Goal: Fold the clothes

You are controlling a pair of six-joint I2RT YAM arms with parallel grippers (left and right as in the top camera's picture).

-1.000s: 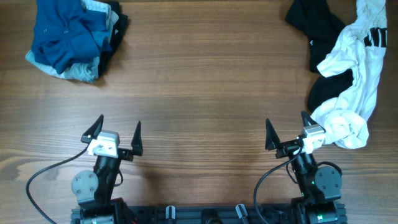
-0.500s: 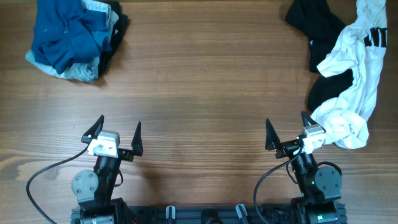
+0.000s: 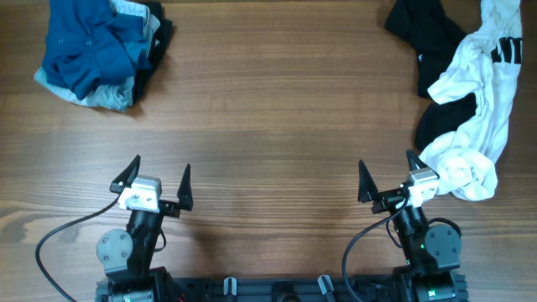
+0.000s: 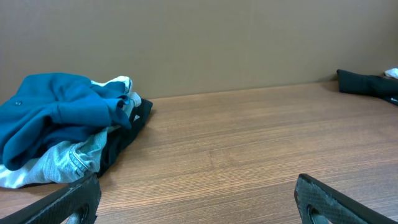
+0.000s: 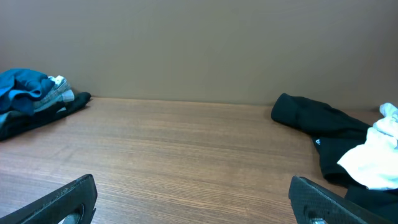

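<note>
Left claw (image 3: pixel 160 172) and right claw (image 3: pixel 387 164) both spread wide, holding nothing, raised above near bench (image 3: pixel 277 109) edge. White black-marked garment (image 3: pixel 480 126) bunched just beside right claw's outer finger, running toward the far right corner, partly over black garment (image 3: pixel 419 29). Blue shirt (image 3: pixel 88 46) crumpled far left, well apart from left claw, on pale denim piece (image 3: pixel 109 96).
</note>
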